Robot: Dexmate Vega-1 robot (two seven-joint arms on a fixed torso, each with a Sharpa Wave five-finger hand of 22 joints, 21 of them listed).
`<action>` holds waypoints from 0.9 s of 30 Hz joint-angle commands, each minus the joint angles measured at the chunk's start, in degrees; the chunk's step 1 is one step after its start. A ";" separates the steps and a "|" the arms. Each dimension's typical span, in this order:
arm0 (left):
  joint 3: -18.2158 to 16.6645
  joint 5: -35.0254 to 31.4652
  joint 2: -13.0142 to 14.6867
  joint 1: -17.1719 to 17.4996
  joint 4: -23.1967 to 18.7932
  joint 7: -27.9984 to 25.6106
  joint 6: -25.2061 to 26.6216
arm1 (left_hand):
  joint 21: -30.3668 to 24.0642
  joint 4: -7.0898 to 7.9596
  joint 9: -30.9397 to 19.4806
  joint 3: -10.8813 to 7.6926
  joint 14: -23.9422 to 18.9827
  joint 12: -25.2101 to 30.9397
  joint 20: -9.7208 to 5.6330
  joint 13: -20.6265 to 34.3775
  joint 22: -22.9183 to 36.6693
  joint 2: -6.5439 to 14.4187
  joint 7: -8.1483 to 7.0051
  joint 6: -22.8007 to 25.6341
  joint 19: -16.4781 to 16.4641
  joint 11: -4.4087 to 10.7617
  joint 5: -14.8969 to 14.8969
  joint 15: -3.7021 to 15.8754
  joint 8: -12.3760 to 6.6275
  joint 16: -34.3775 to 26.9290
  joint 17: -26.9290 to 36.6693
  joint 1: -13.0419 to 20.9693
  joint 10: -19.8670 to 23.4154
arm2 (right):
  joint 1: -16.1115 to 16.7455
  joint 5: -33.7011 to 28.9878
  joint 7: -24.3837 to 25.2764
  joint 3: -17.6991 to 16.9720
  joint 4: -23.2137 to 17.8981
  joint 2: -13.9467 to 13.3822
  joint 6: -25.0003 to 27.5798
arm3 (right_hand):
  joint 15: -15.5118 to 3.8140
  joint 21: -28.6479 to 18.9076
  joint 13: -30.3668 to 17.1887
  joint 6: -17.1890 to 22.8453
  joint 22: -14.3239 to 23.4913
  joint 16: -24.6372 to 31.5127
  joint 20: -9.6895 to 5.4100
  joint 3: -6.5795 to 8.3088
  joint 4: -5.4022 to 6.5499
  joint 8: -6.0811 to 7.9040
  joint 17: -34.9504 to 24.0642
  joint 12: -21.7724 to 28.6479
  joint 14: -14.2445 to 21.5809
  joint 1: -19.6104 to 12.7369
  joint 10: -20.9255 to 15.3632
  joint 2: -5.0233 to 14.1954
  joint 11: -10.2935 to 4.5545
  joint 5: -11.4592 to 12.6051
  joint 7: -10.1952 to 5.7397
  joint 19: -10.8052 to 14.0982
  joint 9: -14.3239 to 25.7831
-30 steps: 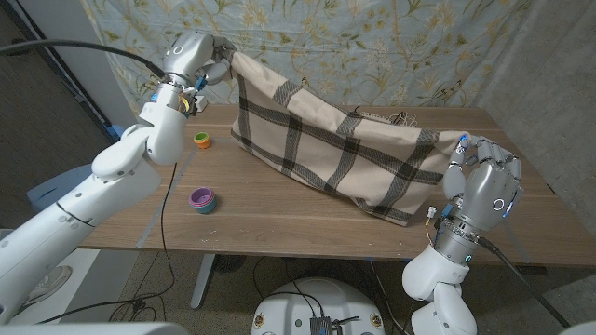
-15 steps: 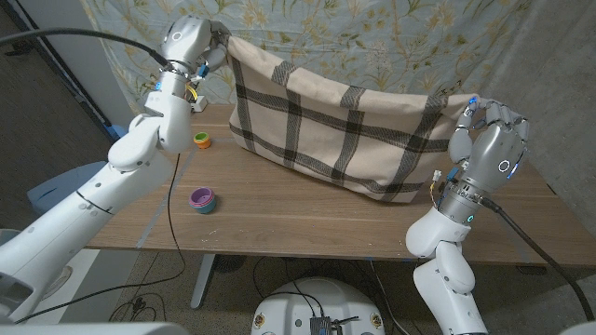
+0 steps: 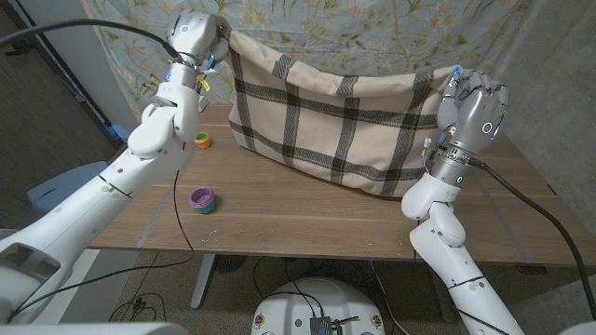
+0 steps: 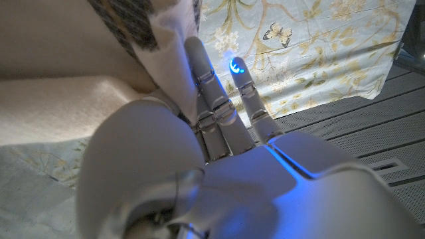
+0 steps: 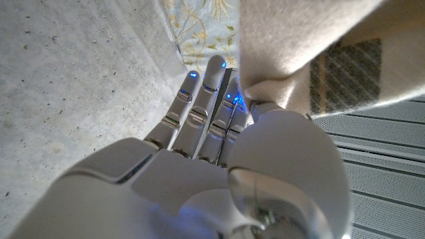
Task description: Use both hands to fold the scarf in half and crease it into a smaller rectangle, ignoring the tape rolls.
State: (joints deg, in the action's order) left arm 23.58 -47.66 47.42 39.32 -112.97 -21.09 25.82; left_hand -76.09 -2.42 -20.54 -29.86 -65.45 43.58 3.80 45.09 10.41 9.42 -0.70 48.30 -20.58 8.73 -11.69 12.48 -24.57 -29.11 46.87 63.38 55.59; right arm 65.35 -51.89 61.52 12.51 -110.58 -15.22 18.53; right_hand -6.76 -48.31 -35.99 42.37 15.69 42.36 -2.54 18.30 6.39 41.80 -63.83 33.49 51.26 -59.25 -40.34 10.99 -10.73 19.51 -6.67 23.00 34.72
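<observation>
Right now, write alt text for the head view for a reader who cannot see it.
Two robot hands, left robot hand and right robot hand, hold a plaid scarf by its upper corners so it sags above a wooden table. Two small tape rolls sit on the table beside it.

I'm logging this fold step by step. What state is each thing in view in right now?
scarf: held up by two corners, sagging between the hands, lower edge on the table.
left hand: raised, gripping one scarf corner.
right hand: raised, gripping the other corner.
orange tape roll: lying on the table, untouched.
purple tape roll: lying on the table, untouched.
</observation>
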 commanded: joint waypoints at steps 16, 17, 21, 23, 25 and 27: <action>16.89 -9.88 -9.53 -21.13 21.69 6.29 1.99 | -0.16 -2.12 -8.21 -2.25 -0.77 -0.90 -0.41 -0.53 0.13 0.27 3.63 5.69 -0.47 0.71 -0.17 0.45 0.59 0.75 -0.12 -0.55 1.47 | -22.64 15.08 -0.59 12.11 19.74 -10.99 6.51 | -6.28 -1.12 -0.08 0.17 -0.36 -0.98 -2.14 0.09 0.25 0.43 -0.74 0.03 -0.04 -0.58 -0.35 -0.14 -0.39 0.37 -0.16 -0.68 -0.25; 17.42 -10.11 -9.99 -21.76 22.58 6.36 2.14 | -0.13 -2.15 -8.15 -2.29 -0.84 -0.95 -0.41 -0.54 0.13 0.25 3.48 5.54 -0.37 0.59 -0.15 0.46 0.72 0.74 -0.05 -0.59 1.50 | -23.30 15.47 -0.54 12.47 20.49 -11.09 6.62 | -6.28 -1.17 -0.10 0.15 -0.38 -0.98 -2.16 0.08 0.26 0.42 -0.81 -0.01 0.04 -0.59 -0.25 -0.14 -0.38 0.37 -0.24 -0.69 -0.29; 19.38 -10.58 -11.85 -24.03 26.17 6.43 2.85 | -0.14 -2.21 -8.00 -2.37 -0.93 -1.09 -0.44 -0.59 0.12 0.24 3.53 5.80 -0.45 0.73 -0.13 0.46 0.79 0.86 -0.03 -0.67 1.56 | -25.99 17.07 -0.38 13.87 23.67 -11.47 6.63 | -6.28 -1.38 0.03 0.11 -0.48 -1.11 -2.15 0.06 0.26 0.44 -0.96 -0.10 0.16 -0.62 -0.36 -0.14 -0.39 0.38 -0.25 -0.75 -0.31; 20.51 -10.97 -12.78 -25.16 28.06 6.43 3.35 | -0.14 -2.27 -7.93 -2.40 -0.83 -1.12 -0.49 -0.58 0.13 0.20 3.52 5.82 -0.45 0.74 -0.12 0.47 0.86 1.00 -0.09 -0.69 1.65 | -27.23 17.78 -0.38 14.63 25.21 -11.81 6.32 | -6.28 -1.46 0.00 0.12 -0.51 -1.25 -2.14 0.04 0.26 0.44 -0.93 -0.11 0.11 -0.62 -0.32 -0.14 -0.33 0.38 -0.22 -0.79 -0.35; 21.62 -11.23 -13.72 -26.26 29.94 6.48 3.84 | -0.13 -2.30 -7.88 -2.43 -0.91 -1.08 -0.51 -0.35 0.12 0.21 3.47 5.89 -0.43 0.78 -0.10 0.49 0.88 1.03 -0.10 -0.71 1.52 | -28.50 18.46 -0.34 15.36 26.85 -11.95 6.21 | -6.29 -1.55 -0.02 0.09 -0.56 -1.31 -2.15 0.03 0.26 0.45 -0.97 -0.11 0.18 -0.64 -0.36 -0.14 -0.32 0.38 -0.22 -0.82 -0.35; 22.90 -11.69 -14.72 -27.45 31.94 6.64 4.50 | -0.15 -2.42 -7.77 -2.47 -1.09 -1.27 -0.57 -0.62 0.12 0.16 3.42 6.00 -0.51 0.69 -0.06 0.49 0.95 1.11 -0.20 -0.71 1.68 | -29.73 19.13 -0.32 16.07 28.51 -12.01 6.15 | -6.29 -1.63 -0.07 0.15 -0.59 -1.35 -2.14 0.03 0.25 0.48 -1.01 -0.10 0.22 -0.66 -0.34 -0.14 -0.34 0.38 -0.19 -0.82 -0.38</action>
State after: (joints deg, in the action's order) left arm 40.46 -56.81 37.40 18.28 -90.48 -15.35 28.02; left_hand -76.09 -3.21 -20.54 -30.64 -66.19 42.57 3.58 44.49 10.41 8.99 -0.91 48.54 -20.80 8.82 -11.45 12.54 -23.84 -28.37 46.69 62.49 56.31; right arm 43.08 -36.77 60.99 24.45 -90.84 -25.56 24.72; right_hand -6.76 -49.65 -35.82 42.35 15.15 41.08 -2.65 18.29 6.39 42.06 -64.62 33.49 51.26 -59.10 -40.33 10.84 -10.71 19.45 -6.65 22.50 34.22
